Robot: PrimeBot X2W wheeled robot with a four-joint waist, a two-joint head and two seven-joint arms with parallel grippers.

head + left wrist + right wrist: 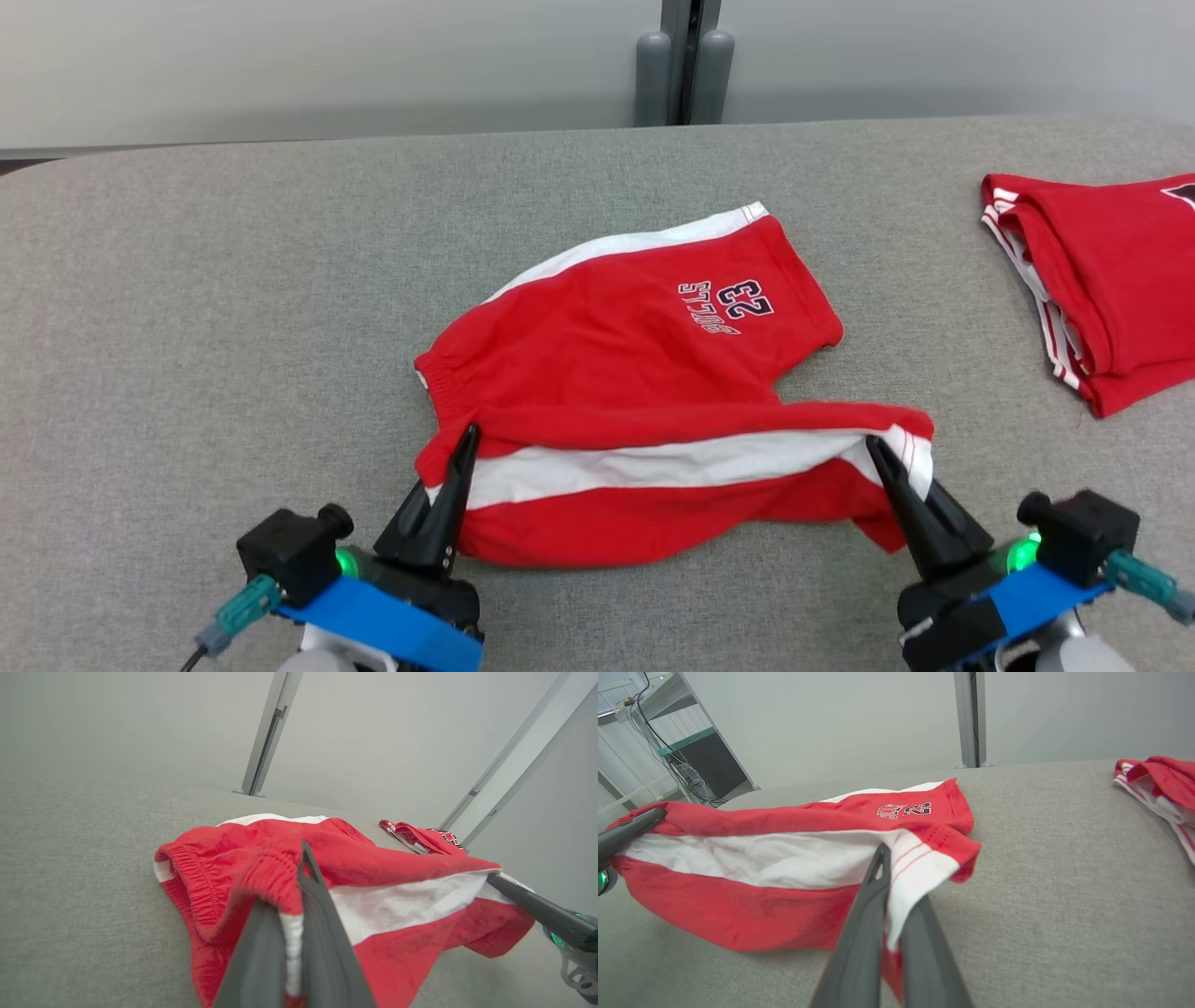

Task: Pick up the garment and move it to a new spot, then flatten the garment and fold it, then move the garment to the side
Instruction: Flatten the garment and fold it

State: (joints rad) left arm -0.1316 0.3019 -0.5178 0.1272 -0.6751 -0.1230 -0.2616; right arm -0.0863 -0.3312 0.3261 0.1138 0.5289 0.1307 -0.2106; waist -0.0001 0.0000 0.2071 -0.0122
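The shorts are coloured red with white side bands and dark 23 lettering, the tabletop grey, the folded garment red with white stripes

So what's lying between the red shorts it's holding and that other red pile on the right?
Just bare grey tabletop, seen in the head view, between the shorts and the folded red garment.

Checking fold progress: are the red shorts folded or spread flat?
Mid-fold: shorts near edge lifted, pinched by left pincer and right pincer.
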